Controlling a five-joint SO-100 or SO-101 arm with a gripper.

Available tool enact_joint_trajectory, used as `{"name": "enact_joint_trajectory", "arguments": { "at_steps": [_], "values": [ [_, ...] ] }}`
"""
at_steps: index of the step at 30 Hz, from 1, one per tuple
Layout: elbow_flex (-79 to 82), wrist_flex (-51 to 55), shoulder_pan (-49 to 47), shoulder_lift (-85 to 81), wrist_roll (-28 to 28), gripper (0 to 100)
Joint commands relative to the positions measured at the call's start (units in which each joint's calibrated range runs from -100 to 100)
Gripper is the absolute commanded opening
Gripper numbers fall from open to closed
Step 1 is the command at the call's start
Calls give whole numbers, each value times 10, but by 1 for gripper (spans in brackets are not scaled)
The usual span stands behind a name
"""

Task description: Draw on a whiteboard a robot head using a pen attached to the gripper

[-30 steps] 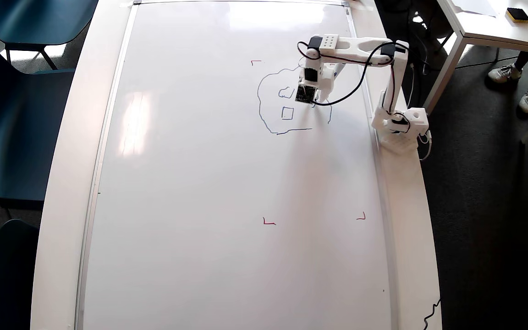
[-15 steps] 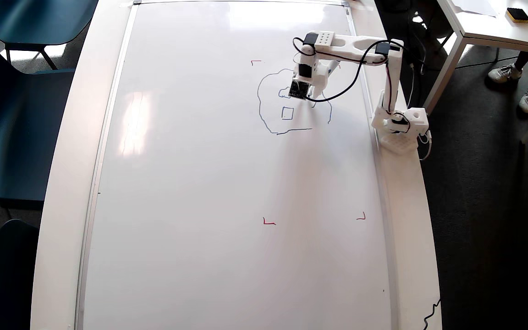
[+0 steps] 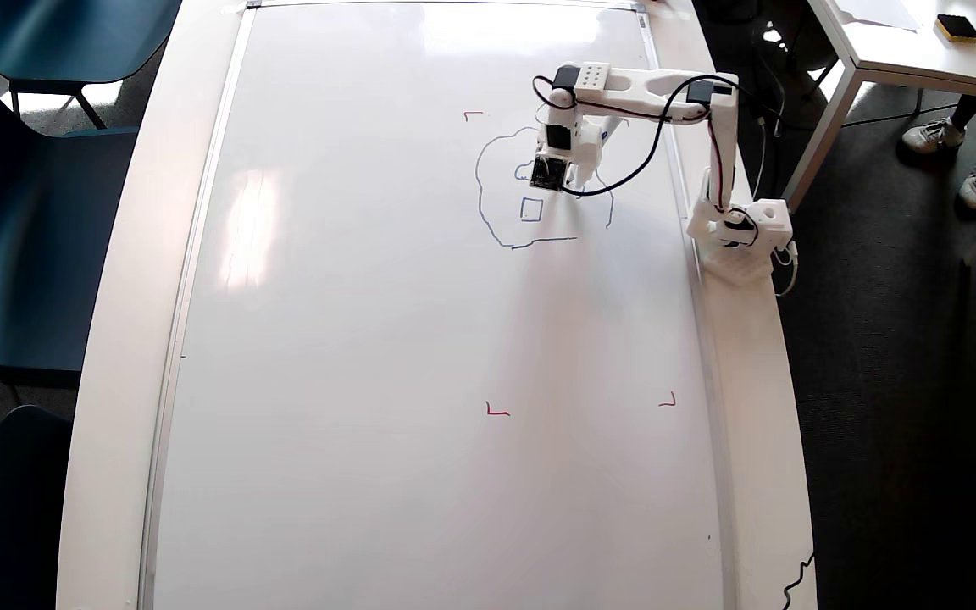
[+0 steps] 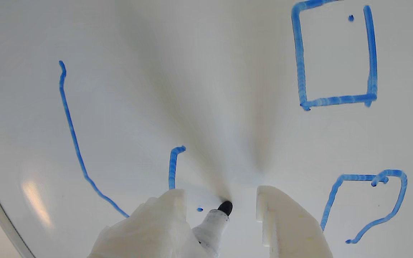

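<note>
1. In the wrist view the pen (image 4: 216,221) juts out low between the two white fingers (image 4: 281,218) of the gripper (image 4: 221,200). Its dark tip sits at the whiteboard (image 4: 206,89), just where the shadows converge, so it looks to be touching or just off the surface. The fingers stand apart on either side of the pen; I cannot tell what clamps it, since its body is hidden below the frame.
2. Just beside the tip lie a small blue dot and a short hooked stroke, which I judge to be a third inner shape only begun. A closed square and a looser squarish loop lie farther off.
3. The step in hand seems to be drawing that inner feature. The next move calls for steady, light pressure and a short sideways drag that closes the box.
4. In the overhead view the robot head (image 3: 488,222) sits near the whiteboard's far right corner, its outline unclosed.
</note>
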Motion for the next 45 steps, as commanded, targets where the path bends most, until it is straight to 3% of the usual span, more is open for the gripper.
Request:
{"name": "enact_joint_trajectory", "arguments": {
  "at_steps": [1, 33, 45],
  "values": [
    [-5, -6, -25, 2, -9, 12],
    [119, -7, -30, -93, -9, 12],
    [59, 0, -29, -94, -14, 12]
  ]
}}
